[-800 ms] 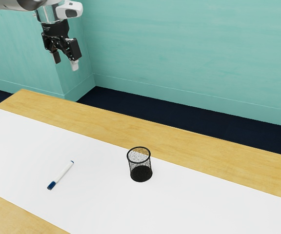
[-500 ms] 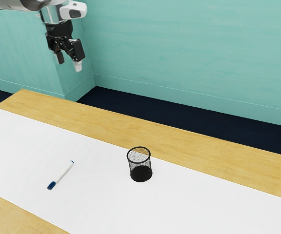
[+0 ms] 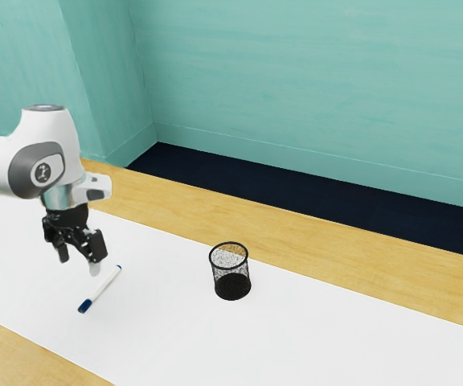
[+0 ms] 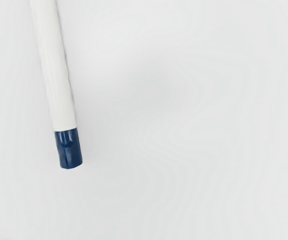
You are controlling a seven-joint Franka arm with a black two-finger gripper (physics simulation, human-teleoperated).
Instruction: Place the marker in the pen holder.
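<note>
The slim white marker with blue ends [image 3: 103, 287] lies flat on the white strip, outside the round black wire-mesh pen holder [image 3: 232, 287] and off to the exterior view's left of it. The pen holder stands upright, mouth up, its dark bottom showing through the mesh. In the wrist view a blue end and the white barrel are seen, apart from the pen holder.

The white arm [image 3: 48, 149] comes in from the exterior view's left, its black gripper [image 3: 79, 266] pointing down near the marker, well apart from the pen holder. The jaws stand apart.

The white strip [image 3: 296, 354] runs along the pale wooden worktop [image 3: 336, 249] under the pen holder. Beyond the pen holder are the dark navy floor [image 3: 296, 193], then a teal wall [image 3: 296, 72] with a matching baseboard [image 3: 296, 163].
</note>
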